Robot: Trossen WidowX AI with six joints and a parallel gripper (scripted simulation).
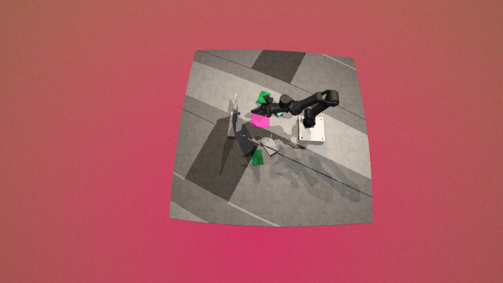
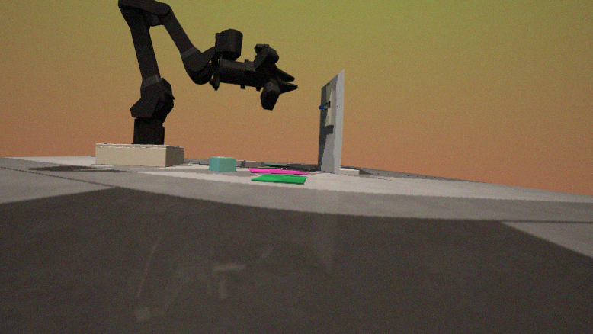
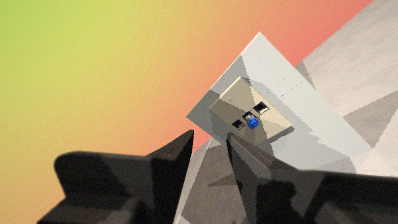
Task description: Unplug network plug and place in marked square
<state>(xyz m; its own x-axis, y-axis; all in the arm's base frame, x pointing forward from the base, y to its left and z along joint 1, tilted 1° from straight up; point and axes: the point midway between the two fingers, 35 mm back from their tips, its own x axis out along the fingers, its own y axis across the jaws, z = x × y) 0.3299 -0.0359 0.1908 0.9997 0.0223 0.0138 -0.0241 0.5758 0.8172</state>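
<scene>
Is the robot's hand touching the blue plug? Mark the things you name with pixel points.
Apart: the exterior view shows open space between the hand's (image 1: 251, 112) (image 2: 296, 82) (image 3: 211, 132) fingertips and the blue plug (image 1: 238, 113) (image 2: 322, 107) (image 3: 252, 122).

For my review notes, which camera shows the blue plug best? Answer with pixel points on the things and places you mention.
The wrist view: it faces the socket plate (image 3: 227, 103), showing the blue plug (image 3: 252, 122) (image 1: 238, 113) (image 2: 322, 107) in the middle of three openings. The exterior view shows it side-on, small, sticking out from the upright panel (image 2: 337, 124) (image 1: 235, 101) (image 3: 320, 120). The top view gives only a blue speck beside the panel.
</scene>
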